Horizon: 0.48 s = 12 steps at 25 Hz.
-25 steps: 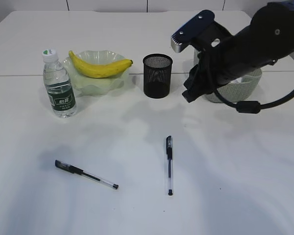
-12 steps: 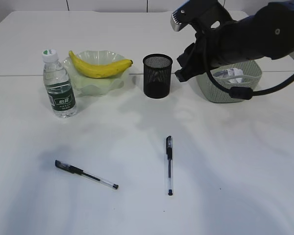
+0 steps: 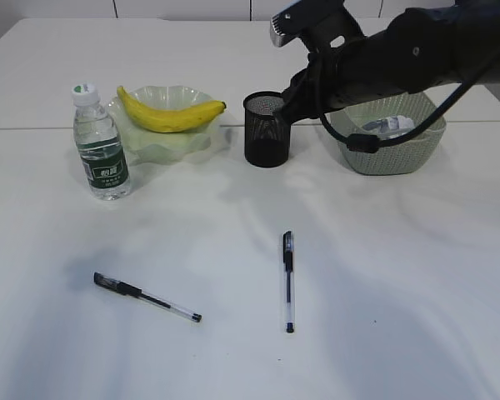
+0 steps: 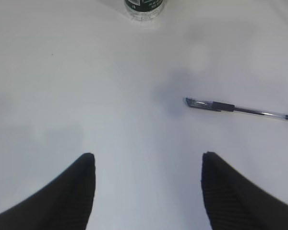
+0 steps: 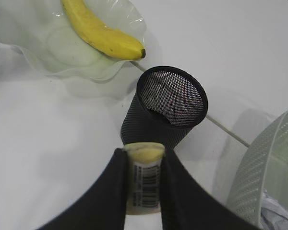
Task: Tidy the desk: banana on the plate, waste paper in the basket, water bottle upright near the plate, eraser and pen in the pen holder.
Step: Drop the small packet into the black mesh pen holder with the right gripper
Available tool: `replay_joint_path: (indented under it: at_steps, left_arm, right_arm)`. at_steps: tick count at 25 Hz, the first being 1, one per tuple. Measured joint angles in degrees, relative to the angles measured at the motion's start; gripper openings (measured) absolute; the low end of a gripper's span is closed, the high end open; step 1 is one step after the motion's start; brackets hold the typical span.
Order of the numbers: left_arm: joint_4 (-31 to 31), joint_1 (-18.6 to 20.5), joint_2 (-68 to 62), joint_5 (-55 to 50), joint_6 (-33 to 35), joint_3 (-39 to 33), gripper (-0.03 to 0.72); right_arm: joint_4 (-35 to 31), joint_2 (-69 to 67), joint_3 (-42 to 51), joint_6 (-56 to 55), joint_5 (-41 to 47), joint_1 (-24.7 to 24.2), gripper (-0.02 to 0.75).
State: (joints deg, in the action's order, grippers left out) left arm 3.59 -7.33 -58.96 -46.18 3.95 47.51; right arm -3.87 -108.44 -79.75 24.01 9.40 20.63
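A: Where's the eraser (image 5: pixel 144 178) rn?

B: Pinched in the right gripper (image 5: pixel 143 184), jaws narrow on its sides, barcode label facing the wrist cam. Long axis runs along the fingers, pointing toward the pen holder (image 5: pixel 167 110).

A: And vs the holder?

B: Just short of it. Holder mouth lies straight ahead of the eraser tip in the wrist view. In the exterior view the gripper (image 3: pixel 293 93) sits at the holder's (image 3: pixel 267 129) right rim, about level w/ the top. I'd say it needs a bit more travel over the opening before letting go, else it may clip the rim.

A: Left gripper (image 4: pixel 146 191)?

B: Jaws wide, empty, hovering over bare table well in front of the holder. One pen (image 4: pixel 237 109) lies crosswise ahead of it, to its right; that arm's nearer it.

A: Rest?

B: Banana (image 3: pixel 168 114) on plate (image 3: pixel 162 142), left of holder; bottle (image 3: pixel 101 143) upright beside plate. Basket (image 3: pixel 392 146) right of holder, paper inside. Second pen (image 3: pixel 287 279) lies front of holder.
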Motion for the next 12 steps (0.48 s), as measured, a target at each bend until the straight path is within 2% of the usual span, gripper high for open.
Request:
replay_joint_path:
  at_steps: [12]
  left_arm:
    - [0.00, 0.00, 0.00, -0.13, 0.00, 0.00, 0.487]
  right_arm:
    - [-1.12, -8.49, -9.15, -0.11, -1.98, -1.15, 0.110]
